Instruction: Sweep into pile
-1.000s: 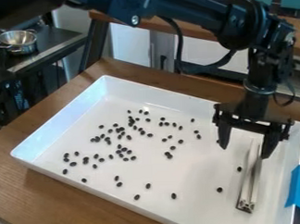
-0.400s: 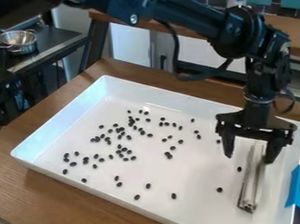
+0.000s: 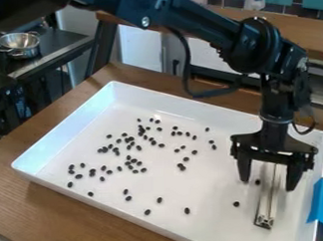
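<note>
A wooden table [image 3: 44, 206] carries a big white tray [image 3: 71, 128], set at a slant so that one corner points to the left and another to the far side. Its raised walls bound the working floor all round, and a strip of wood borders its left and far walls. The black robot arm [image 3: 207, 23] comes in from the top edge, passes above the far wall and bends down over the tray's right part. In the upper left is a dark counter [image 3: 71, 48], apart from the tray.

The gripper [image 3: 268, 184] hangs low near the right wall, its fingers pointing down and spread wide, one on each side of the upper part of a long, slim tool [image 3: 265, 208]. Whether the fingers touch it cannot be told. The tool lies lengthwise, its metal end towards the near side, with a margin of floor between it and the right wall. A blue object [image 3: 321, 201] stands at that wall, at the view's right edge. A metal pot [image 3: 19, 43] sits on the counter.

The dark beans [image 3: 186, 211] lie loosely scattered, mostly over the tray's middle and left, some near the near wall. A broad stretch of white floor separates most of them from the tool. One bean lies just beside the gripper's left-hand finger in the view, another on the floor left of the tool.
</note>
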`<state>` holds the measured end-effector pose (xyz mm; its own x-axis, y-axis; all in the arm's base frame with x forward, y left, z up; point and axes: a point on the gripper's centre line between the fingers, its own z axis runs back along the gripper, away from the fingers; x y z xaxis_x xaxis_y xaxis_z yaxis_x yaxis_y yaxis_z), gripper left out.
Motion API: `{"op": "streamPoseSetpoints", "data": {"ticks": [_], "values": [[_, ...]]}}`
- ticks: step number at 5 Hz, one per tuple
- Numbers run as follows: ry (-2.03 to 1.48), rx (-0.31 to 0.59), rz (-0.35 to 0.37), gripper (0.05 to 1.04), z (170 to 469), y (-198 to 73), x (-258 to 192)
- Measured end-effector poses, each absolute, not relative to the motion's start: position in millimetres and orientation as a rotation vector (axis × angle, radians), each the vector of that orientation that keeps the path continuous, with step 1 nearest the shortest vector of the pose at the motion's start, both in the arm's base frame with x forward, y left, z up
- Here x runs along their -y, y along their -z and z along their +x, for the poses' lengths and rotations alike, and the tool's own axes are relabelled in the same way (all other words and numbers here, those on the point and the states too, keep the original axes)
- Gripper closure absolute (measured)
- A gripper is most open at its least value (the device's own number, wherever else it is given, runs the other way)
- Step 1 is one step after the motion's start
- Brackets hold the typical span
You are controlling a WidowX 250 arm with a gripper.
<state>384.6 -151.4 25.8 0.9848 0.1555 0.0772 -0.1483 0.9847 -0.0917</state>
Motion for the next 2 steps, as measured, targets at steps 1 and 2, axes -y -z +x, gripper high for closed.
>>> {"op": "streamPoseSetpoints", "data": {"ticks": [1, 2], "values": [[-0.154, 0.094, -0.094, 0.13, 383.8, -26.9, 151.7], [-0.156, 0.094, -0.098, 0.402, 385.4, -26.9, 148.4]]}}
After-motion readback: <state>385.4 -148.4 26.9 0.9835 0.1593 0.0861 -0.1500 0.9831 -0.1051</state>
